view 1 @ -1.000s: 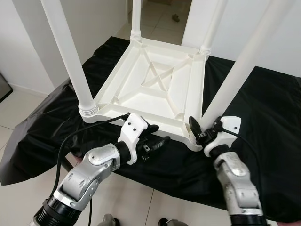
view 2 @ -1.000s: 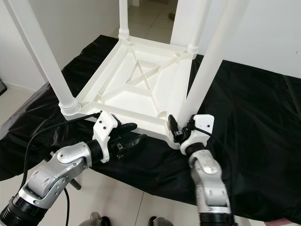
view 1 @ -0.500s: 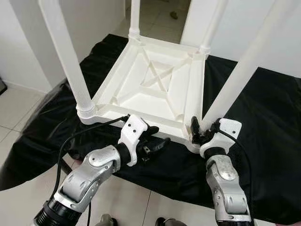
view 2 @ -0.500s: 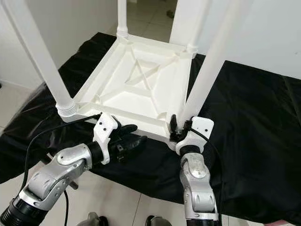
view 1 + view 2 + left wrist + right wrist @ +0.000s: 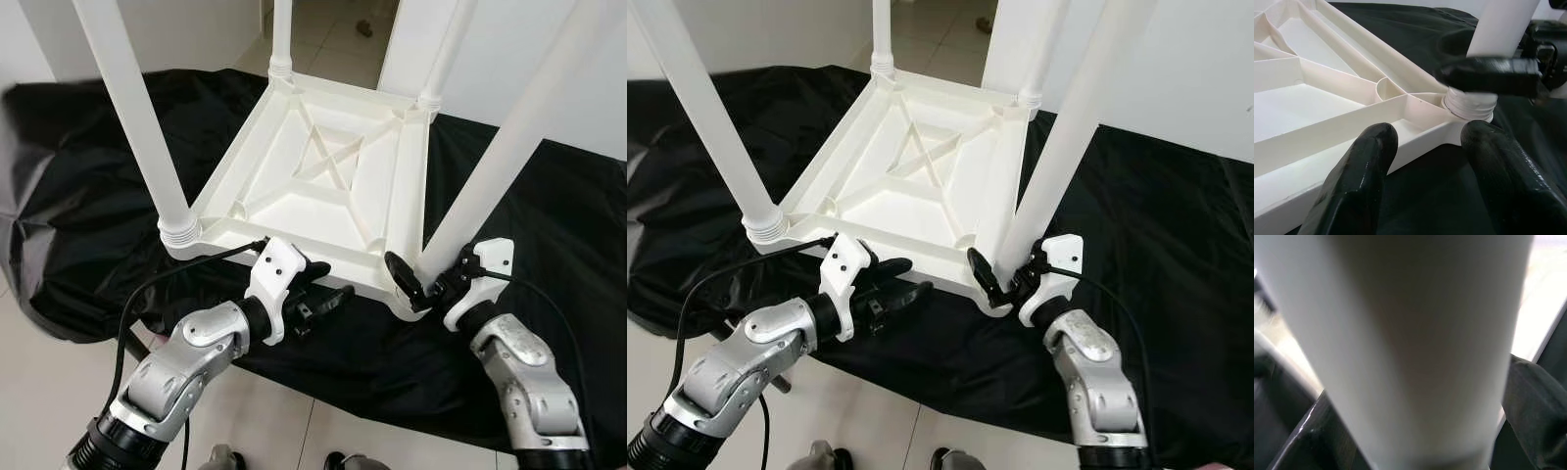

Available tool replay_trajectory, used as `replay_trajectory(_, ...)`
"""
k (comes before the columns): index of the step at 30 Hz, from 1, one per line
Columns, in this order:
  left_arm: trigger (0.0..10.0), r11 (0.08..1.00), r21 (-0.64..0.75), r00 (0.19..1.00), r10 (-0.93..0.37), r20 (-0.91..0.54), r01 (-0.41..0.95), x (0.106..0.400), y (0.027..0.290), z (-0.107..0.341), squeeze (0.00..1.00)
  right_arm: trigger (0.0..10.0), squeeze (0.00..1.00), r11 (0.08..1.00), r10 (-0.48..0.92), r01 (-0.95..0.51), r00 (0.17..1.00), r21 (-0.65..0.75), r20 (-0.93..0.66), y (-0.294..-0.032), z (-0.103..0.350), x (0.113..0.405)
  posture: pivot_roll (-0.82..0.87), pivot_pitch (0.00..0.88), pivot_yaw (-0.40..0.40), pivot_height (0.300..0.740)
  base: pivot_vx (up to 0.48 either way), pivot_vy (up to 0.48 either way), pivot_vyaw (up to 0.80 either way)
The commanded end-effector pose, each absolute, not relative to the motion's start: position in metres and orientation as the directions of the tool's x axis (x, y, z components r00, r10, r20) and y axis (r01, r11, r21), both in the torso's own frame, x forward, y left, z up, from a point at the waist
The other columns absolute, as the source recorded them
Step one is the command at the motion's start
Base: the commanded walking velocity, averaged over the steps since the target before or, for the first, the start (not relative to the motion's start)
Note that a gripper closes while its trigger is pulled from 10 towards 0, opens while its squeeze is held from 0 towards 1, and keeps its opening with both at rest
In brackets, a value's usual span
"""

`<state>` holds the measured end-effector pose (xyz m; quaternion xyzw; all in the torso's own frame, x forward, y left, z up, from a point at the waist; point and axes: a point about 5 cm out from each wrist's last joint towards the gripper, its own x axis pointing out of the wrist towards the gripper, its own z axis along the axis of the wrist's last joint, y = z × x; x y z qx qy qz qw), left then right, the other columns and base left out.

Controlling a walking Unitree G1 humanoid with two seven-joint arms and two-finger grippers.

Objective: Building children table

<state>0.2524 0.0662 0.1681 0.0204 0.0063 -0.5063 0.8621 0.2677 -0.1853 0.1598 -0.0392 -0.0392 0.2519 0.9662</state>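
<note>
White plastic makes up the children's table [image 5: 323,176], which is lying upside down on a black cloth [image 5: 549,225] with its four legs pointing upward. The right gripper [image 5: 423,284] is reaching in at the near right corner, its two black fingers spread on either side of the base of the leg [image 5: 490,166] standing there; one finger [image 5: 402,276] is lying against the corner just left of the leg's foot. In the right wrist view the white leg [image 5: 1415,347] is sitting very close between the fingers, blurred, and whether the pads are pressing on it cannot be told. The left gripper [image 5: 318,294] is hovering at the near edge of the tabletop, left of the right gripper, with its fingers parted. In the left wrist view one finger [image 5: 1359,181] is resting over the white rim [image 5: 1327,161] and the other [image 5: 1508,176] is sitting over the cloth beside it. Ahead of them stands the threaded foot of the same leg [image 5: 1469,105], with the right gripper's finger [image 5: 1488,81] across it.
</note>
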Motion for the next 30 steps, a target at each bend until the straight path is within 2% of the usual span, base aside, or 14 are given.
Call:
replay_trajectory(1,10.0,0.406,0.026,0.407,-0.913,-0.032,0.913,0.246,0.063,0.17,0.0,10.0,0.0,0.816,0.575,-0.57,0.818,-0.091,0.029,-0.186,0.155,0.27,0.02,0.126,-0.035,0.74,0.0,0.0,0.0)
replay_trajectory(8,10.0,0.41,0.031,0.411,-0.911,-0.033,0.911,0.248,0.064,0.171,0.0,10.0,0.0,0.755,0.651,-0.65,0.759,-0.083,-0.017,-0.187,0.15,0.274,0.02,0.122,-0.028,0.74,0.0,0.0,0.0)
replay_trajectory(14,10.0,0.416,0.033,0.417,-0.908,-0.036,0.909,0.248,0.067,0.171,0.0,9.8,0.0,0.735,0.673,-0.669,0.74,-0.108,-0.01,-0.196,0.157,0.286,0.03,0.122,-0.029,0.74,0.0,0.0,0.0)
replay_trajectory(15,10.0,0.417,0.034,0.418,-0.908,-0.036,0.908,0.248,0.067,0.171,0.0,5.7,0.0,0.731,0.676,-0.673,0.736,-0.116,-0.008,-0.197,0.158,0.288,0.03,0.122,-0.03,0.74,0.0,0.0,0.0)
replay_trajectory(16,10.0,0.417,0.034,0.418,-0.908,-0.036,0.908,0.248,0.067,0.171,0.0,5.7,0.0,0.731,0.676,-0.673,0.736,-0.116,-0.008,-0.197,0.158,0.288,0.03,0.122,-0.03,0.74,0.0,0.0,0.0)
replay_trajectory(17,10.0,0.417,0.033,0.418,-0.908,-0.036,0.908,0.248,0.067,0.171,0.0,4.3,0.0,0.728,0.68,-0.676,0.733,-0.117,-0.006,-0.199,0.159,0.29,0.03,0.122,-0.031,0.74,0.0,0.0,0.0)
replay_trajectory(18,10.0,0.417,0.034,0.418,-0.908,-0.036,0.908,0.248,0.066,0.171,0.0,1.8,0.0,0.729,0.679,-0.675,0.734,-0.118,-0.002,-0.201,0.16,0.291,0.03,0.121,-0.03,0.74,0.0,0.0,0.0)
replay_trajectory(19,10.0,0.417,0.033,0.418,-0.908,-0.036,0.908,0.248,0.066,0.171,0.0,0.0,0.0,0.725,0.683,-0.678,0.731,-0.123,-0.004,-0.202,0.161,0.292,0.03,0.123,-0.031,0.74,0.0,0.0,0.0)
replay_trajectory(29,10.0,0.414,0.028,0.415,-0.909,-0.038,0.91,0.247,0.066,0.171,0.0,0.0,0.0,0.737,0.671,-0.667,0.742,-0.112,-0.004,-0.208,0.157,0.29,0.03,0.128,-0.03,0.74,0.0,0.0,0.0)
replay_trajectory(30,10.0,0.413,0.026,0.413,-0.91,-0.039,0.911,0.247,0.066,0.17,0.0,3.9,0.0,0.746,0.66,-0.656,0.751,-0.114,-0.009,-0.209,0.156,0.29,0.02,0.13,-0.03,0.74,0.0,0.0,0.0)
